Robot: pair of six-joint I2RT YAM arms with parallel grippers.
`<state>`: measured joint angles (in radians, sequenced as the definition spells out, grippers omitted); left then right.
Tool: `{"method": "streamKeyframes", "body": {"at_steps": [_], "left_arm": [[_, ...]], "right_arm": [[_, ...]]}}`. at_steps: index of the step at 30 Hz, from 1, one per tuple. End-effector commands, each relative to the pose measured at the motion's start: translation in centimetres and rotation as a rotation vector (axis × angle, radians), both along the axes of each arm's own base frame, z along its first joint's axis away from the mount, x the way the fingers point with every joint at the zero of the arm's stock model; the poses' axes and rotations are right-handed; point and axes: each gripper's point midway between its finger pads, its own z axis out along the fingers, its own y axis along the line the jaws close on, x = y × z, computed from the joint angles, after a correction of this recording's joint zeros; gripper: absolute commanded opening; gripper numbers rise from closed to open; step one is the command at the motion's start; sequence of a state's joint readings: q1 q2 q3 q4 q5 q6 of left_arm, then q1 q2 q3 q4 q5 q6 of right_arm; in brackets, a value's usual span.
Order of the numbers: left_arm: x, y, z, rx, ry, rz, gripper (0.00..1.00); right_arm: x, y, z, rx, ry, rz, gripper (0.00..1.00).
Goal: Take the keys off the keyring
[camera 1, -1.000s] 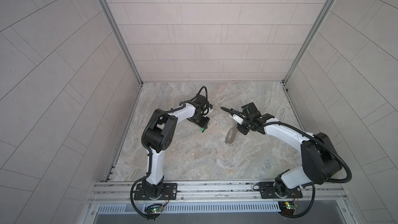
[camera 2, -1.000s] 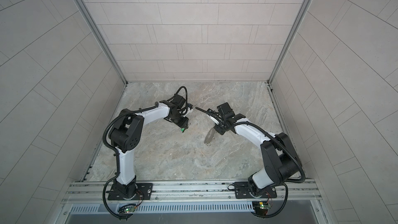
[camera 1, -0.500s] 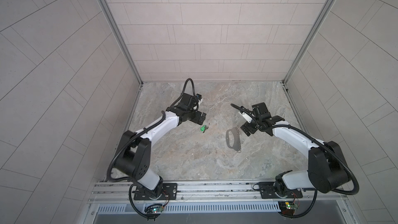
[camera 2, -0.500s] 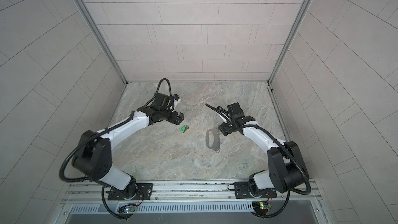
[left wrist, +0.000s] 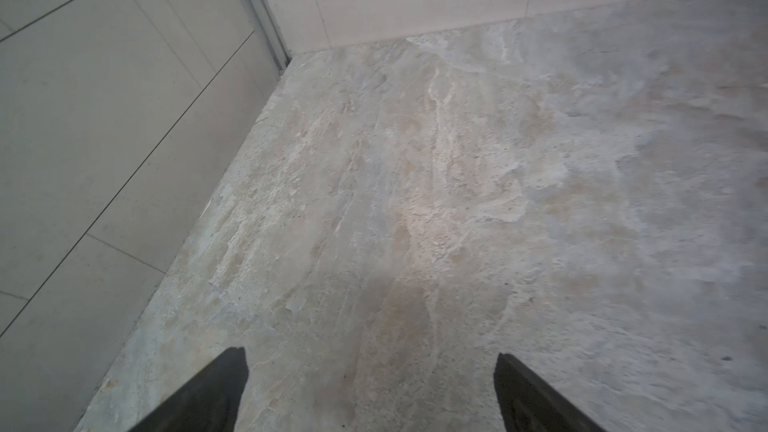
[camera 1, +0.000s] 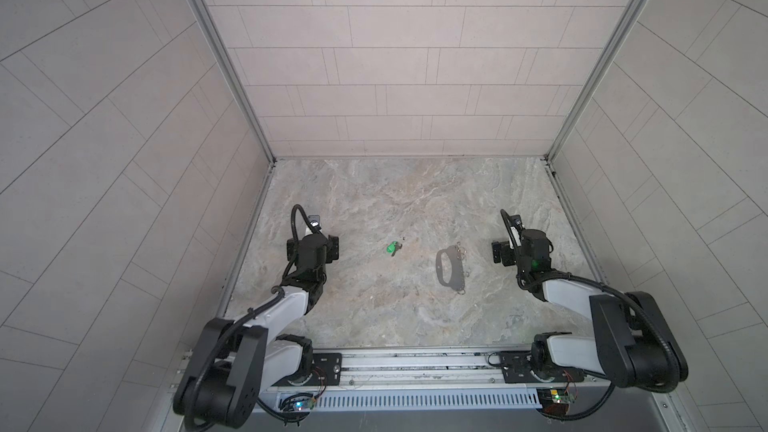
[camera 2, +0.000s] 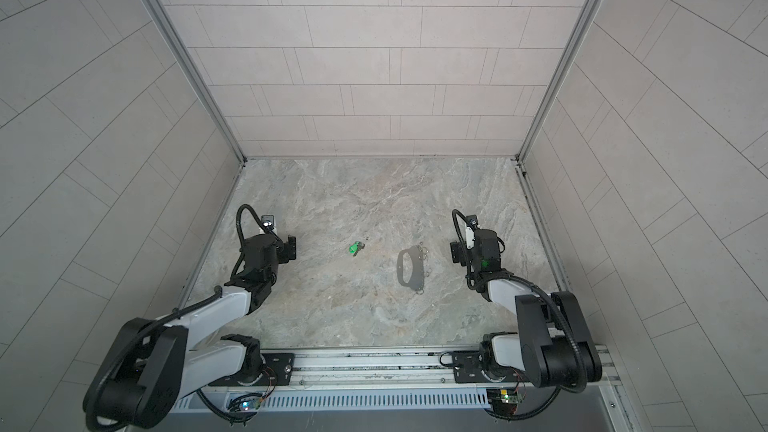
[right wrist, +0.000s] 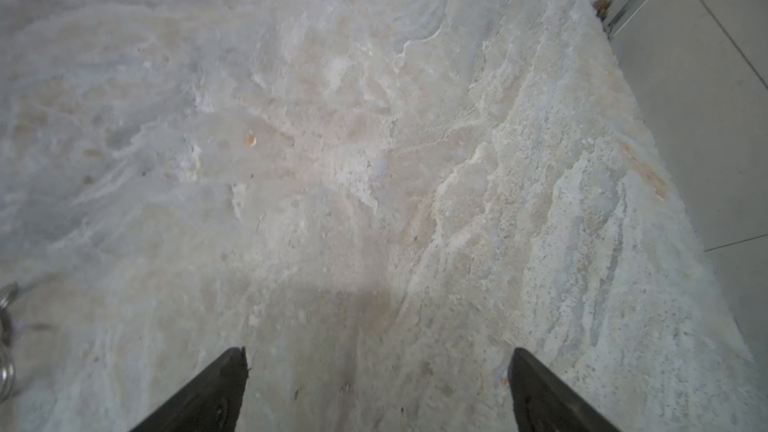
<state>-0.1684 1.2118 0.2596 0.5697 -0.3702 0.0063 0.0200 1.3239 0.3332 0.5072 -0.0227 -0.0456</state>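
- Near the middle of the stone-patterned surface (camera 1: 374, 317), a little to the left in both top views, lie the keys (camera 1: 391, 247) (camera 2: 354, 247): a tiny bright green teardrop head with a short dark metal piece.
- Nothing grips or touches the keys, and they lie apart from the keyring.
- A tiny dark speck (camera 1: 404, 238) sits just beside them, too small to identify.
- To their right lies the keyring (camera 1: 455, 272) (camera 2: 417, 274), a flat grey oblong plate with a long rounded slot, lying flat on the surface.
- Small silver wire loops (camera 1: 459, 249) hang along the plate's right edge. A few of them also show, blurred, at the edge of the right wrist view (right wrist: 5, 361).
- The keys lie between the left pincer (camera 1: 311, 248) (camera 2: 268, 249) and the keyring, well apart from the pincer.
- The left pincer is spread wide and holds nothing. Its wrist view shows two dark fingertips (left wrist: 232, 371) far apart, with bare surface between them.
- The right pincer (camera 1: 523, 251) (camera 2: 478, 251) sits to the right of the keyring, near it but not touching.
- It too is spread wide and empty, with its fingertips (right wrist: 232, 371) far apart over bare surface.
- Both arms reach in from a metal rail (camera 1: 415, 363) at the near edge.
- Pale tiled walls (camera 1: 395, 76) enclose the surface on three sides.
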Motion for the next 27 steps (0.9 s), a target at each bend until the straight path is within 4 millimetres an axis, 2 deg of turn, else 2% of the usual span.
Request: {"method": "streamKeyframes", "body": {"at_steps": [1, 2, 4, 5, 7, 10, 15, 16, 19, 27], "left_arm": [[1.9, 1.2, 3.5, -0.061, -0.28, 0.062, 1.0], [2.4, 0.7, 3.1, -0.048, -0.28, 0.034, 1.0], [3.0, 0.4, 1.7, -0.052, -0.259, 0.004, 1.0], [3.3, 0.3, 0.7, -0.053, -0.239, 0.006, 1.0], [4.1, 0.2, 0.9, -0.033, -0.275, -0.006, 1.0], [4.1, 0.7, 0.5, -0.04, -0.204, 0.033, 1.0], [4.4, 1.1, -0.2, -0.024, -0.187, 0.059, 1.0], [5.1, 1.0, 0.4, -0.032, -0.185, 0.061, 1.0], [5.7, 0.8, 0.4, -0.021, -0.179, 0.045, 1.0], [5.7, 0.7, 0.3, -0.022, -0.169, 0.04, 1.0]], "right_arm": [[3.0, -0.1, 3.2, 0.047, -0.209, -0.031, 1.0], [3.2, 0.2, 2.5, 0.046, -0.214, -0.012, 0.99], [4.0, 1.3, 2.5, 0.024, -0.207, 0.062, 1.0], [4.0, 1.0, 2.4, 0.035, -0.163, 0.04, 1.0], [4.0, 1.2, 2.2, 0.024, -0.186, 0.059, 1.0], [4.0, 1.2, 2.2, 0.032, -0.175, 0.05, 1.0], [4.4, 0.6, 1.9, 0.067, -0.134, 0.025, 1.0], [4.6, 0.6, 2.0, 0.069, -0.144, 0.028, 1.0], [4.5, 0.6, 1.9, 0.068, -0.137, 0.027, 1.0], [4.6, 0.6, 1.9, 0.069, -0.135, 0.027, 1.0]]}}
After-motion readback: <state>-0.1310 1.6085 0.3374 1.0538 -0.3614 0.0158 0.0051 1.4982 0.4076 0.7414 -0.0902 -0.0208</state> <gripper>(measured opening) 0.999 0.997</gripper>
